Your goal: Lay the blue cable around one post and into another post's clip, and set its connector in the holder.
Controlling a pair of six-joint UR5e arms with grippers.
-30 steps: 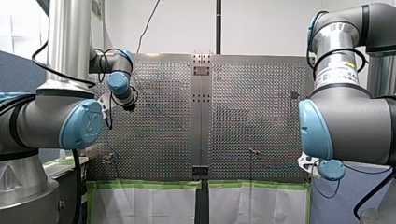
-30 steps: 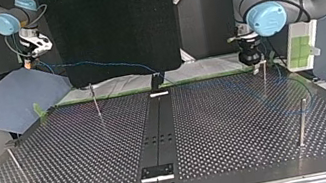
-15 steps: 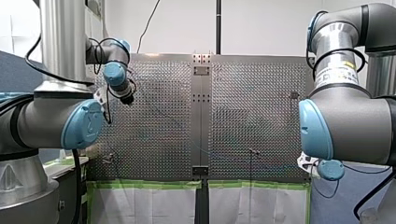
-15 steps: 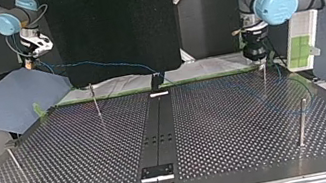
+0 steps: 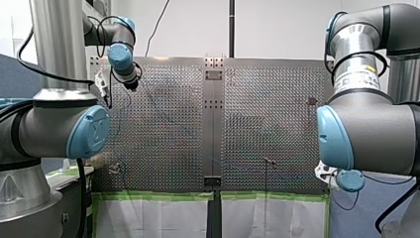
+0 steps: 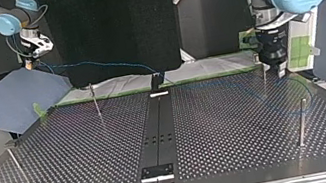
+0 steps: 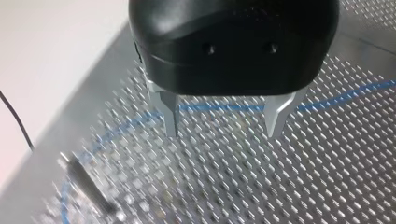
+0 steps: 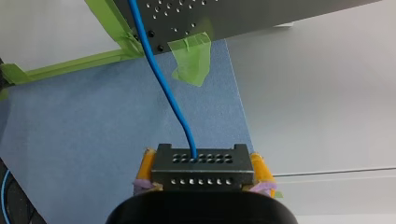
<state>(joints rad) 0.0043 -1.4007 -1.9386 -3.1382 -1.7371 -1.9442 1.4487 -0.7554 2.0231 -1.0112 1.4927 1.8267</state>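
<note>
Right fingers (image 8: 146,167), yellow-padded, were closed on the grey connector (image 8: 201,164), one pad against each of its ends. The blue cable (image 8: 161,84) left the connector's face and ran ahead to the green-taped edge of the table (image 8: 243,14). In the top view this grip hung at the upper left, off the table.

Left fingers (image 7: 171,114), bare metal, stood wide apart and held nothing, with the cable lying on the table beyond them. At the top view's upper right they hovered just beside a thin post (image 6: 264,78). The cable lay in a loose curve near it.
</note>
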